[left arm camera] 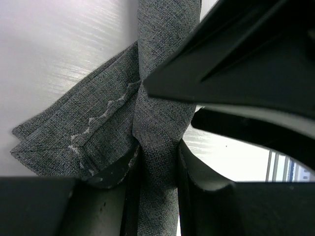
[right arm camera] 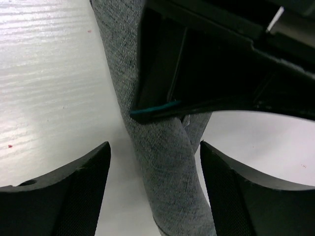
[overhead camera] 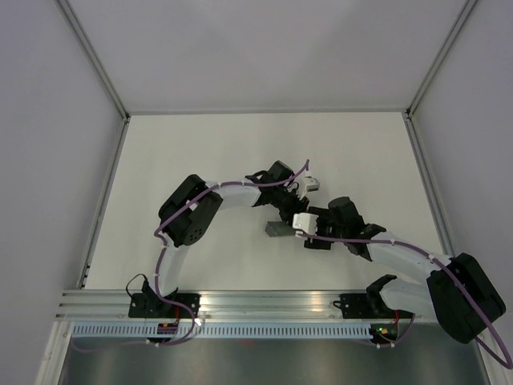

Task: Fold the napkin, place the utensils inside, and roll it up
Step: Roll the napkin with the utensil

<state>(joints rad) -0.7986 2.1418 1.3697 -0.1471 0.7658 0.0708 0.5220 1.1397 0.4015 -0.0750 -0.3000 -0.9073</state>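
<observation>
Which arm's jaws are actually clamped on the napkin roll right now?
The left jaws: they pinch the rolled napkin tight on both sides. The right jaws only straddle it, with gaps either side.

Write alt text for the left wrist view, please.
The left gripper pinches the rolled dark grey napkin; its loose flap with pale stitching lies left on the white table. A black robot part fills the upper right.

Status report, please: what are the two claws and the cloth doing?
Left gripper shut on rolled dark grey felt-like napkin. Right gripper open, straddling the roll. Utensils not visible. Grippers crowded close together.
</observation>
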